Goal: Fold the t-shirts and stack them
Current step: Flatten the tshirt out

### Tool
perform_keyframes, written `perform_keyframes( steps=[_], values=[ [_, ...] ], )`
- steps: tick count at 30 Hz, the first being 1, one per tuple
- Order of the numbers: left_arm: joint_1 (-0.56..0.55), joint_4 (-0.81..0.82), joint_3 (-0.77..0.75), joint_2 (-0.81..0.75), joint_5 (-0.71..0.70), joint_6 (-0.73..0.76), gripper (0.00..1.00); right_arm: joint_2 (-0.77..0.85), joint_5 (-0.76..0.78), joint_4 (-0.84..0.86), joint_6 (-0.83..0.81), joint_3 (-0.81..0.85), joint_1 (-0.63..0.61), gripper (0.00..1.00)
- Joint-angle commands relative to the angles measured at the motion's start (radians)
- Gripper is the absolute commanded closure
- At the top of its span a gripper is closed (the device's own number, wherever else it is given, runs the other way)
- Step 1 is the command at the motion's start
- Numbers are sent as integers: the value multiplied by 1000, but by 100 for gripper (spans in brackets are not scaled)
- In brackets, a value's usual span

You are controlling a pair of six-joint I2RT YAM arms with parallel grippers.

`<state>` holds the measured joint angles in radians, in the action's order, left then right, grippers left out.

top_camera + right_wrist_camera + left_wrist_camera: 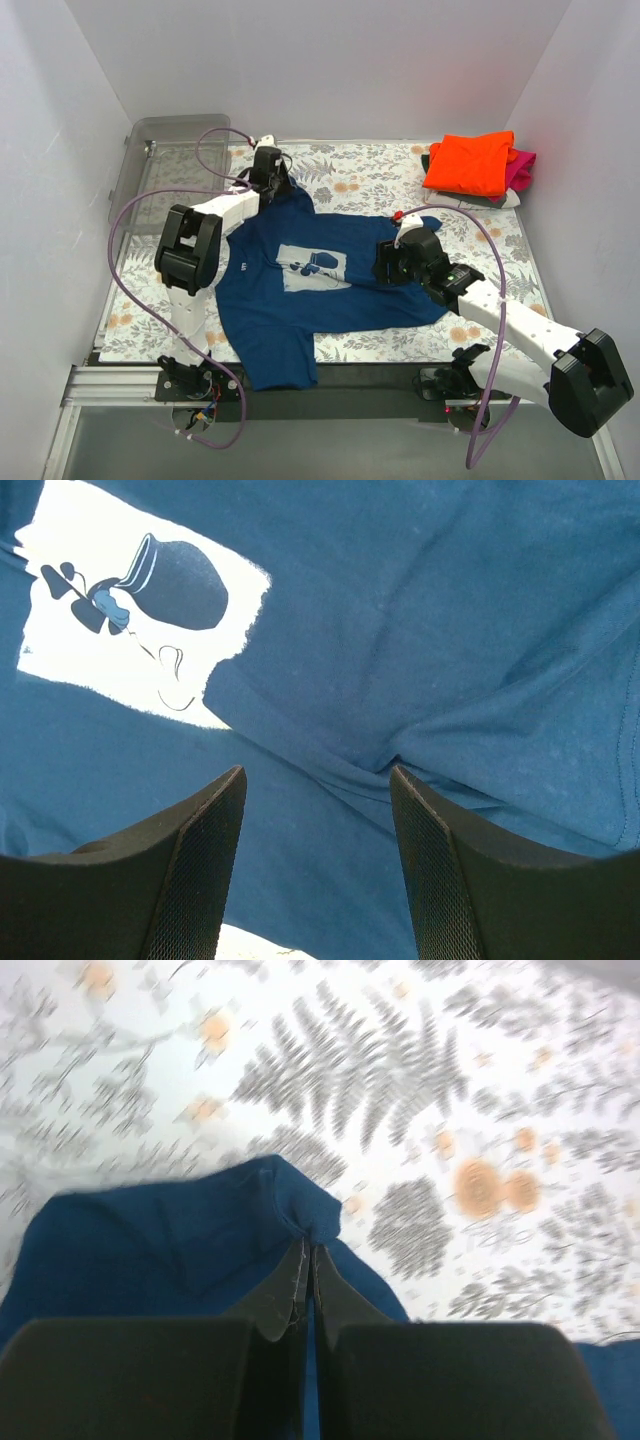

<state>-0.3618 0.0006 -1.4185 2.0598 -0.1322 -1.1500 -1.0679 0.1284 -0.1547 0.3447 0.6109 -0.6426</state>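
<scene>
The navy blue t-shirt [300, 300] with a pale grey cartoon chest print [312, 266] lies spread across the middle of the patterned mat. My left gripper [272, 183] is shut on a far corner of the navy shirt [300, 1215], its jaws pinched tight on the cloth in the left wrist view. My right gripper [386, 266] is open just above the shirt's right part, where a fold of navy cloth [330, 770] lies between its fingers. Folded orange [470, 162], magenta [521, 168] and greyish [507, 199] shirts are stacked at the far right corner.
A clear plastic bin [165, 160] stands at the far left. The fern-and-flower mat [360, 180] covers the table. White walls close in on three sides. Purple cables loop from both arms.
</scene>
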Motion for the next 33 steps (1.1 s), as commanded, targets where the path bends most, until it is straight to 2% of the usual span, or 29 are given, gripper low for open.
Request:
perform_keyframes(
  steps=[1, 5, 6, 8, 9, 10, 11, 15, 19, 21, 25, 29, 32, 33],
  values=[
    [3, 6, -115, 25, 78, -33, 100, -7, 10, 37, 7, 12, -3, 46],
    [-2, 4, -256, 153, 173, -57, 100, -23, 11, 37, -3, 20, -2, 46],
    [0, 12, -285, 183, 205, -53, 79, -24, 13, 37, -1, 18, -2, 46],
    [-2, 22, -356, 261, 285, -48, 51, -23, 16, 37, -3, 13, -2, 46],
    [-2, 60, -367, 279, 345, -50, 22, -20, 19, 37, -3, 12, -2, 46],
    [-3, 73, -375, 299, 362, -53, 12, -18, 23, 38, -1, 7, -2, 46],
    [-3, 81, -381, 303, 368, -53, 7, -17, 27, 37, -1, 7, 0, 46],
    [-3, 124, -303, 235, 300, -28, 7, -10, 28, 37, 2, 6, -2, 46],
    [-3, 160, -159, 114, 113, 15, 7, -9, 25, 37, 0, 7, 0, 46],
    [-3, 197, -72, 39, 68, 33, 7, -10, 25, 40, -3, 9, -2, 46],
    [-3, 196, -1, -35, -38, 62, 7, -21, 19, 41, -4, 10, -2, 46],
    [14, 175, -8, -29, -76, 85, 6, -27, 2, 52, -4, 10, -2, 46],
    [38, 153, -52, 23, -64, 88, 11, -23, -1, 52, -3, 7, -2, 46],
    [46, 153, -62, 45, -52, 90, 16, -18, -1, 52, -3, 3, -2, 46]
  ],
)
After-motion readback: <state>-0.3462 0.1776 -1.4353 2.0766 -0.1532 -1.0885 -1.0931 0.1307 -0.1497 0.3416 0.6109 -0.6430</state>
